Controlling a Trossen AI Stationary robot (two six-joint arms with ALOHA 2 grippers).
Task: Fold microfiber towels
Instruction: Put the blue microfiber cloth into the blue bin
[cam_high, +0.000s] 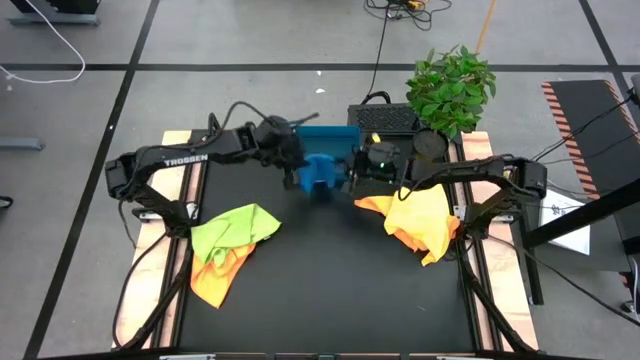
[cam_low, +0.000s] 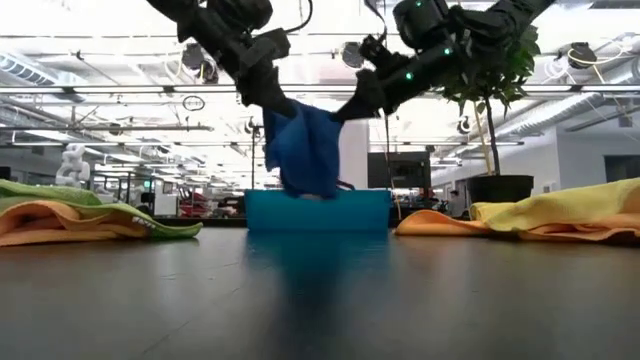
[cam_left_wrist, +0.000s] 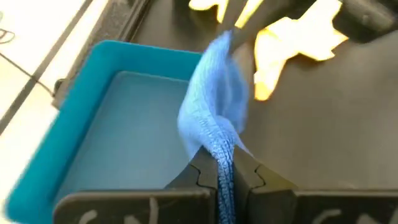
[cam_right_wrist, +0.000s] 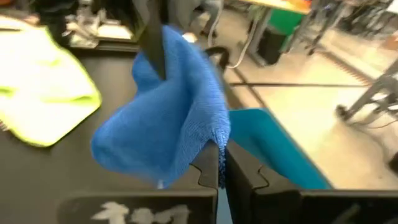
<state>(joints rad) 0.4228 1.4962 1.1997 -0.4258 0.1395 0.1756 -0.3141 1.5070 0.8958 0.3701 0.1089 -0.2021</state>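
A blue microfiber towel (cam_low: 305, 150) hangs bunched between my two grippers, above the table in front of the blue tray (cam_low: 318, 212). My left gripper (cam_low: 268, 108) is shut on its left upper part and my right gripper (cam_low: 345, 110) on its right upper part. In the high view the towel (cam_high: 320, 178) is just near of the tray (cam_high: 330, 135). A lime green towel lies on an orange one (cam_high: 232, 238) at the left. A yellow towel lies on an orange one (cam_high: 420, 220) at the right. My left gripper (cam_left_wrist: 217, 169) pinches an edge of the blue towel (cam_left_wrist: 219, 149) between its two fingers, slanting down from the left. The cloth bunches beyond the fingers, clear of the table. My right gripper (cam_right_wrist: 219, 160) pinches a towel edge (cam_right_wrist: 217, 134) between its two fingers, coming nearly level from the right. The cloth sags slack toward my left gripper.
A potted plant (cam_high: 450, 88) and a dark box (cam_high: 385, 118) stand at the far right of the table. The dark mat (cam_high: 330, 290) is bare between the two towel heaps and toward the near edge.
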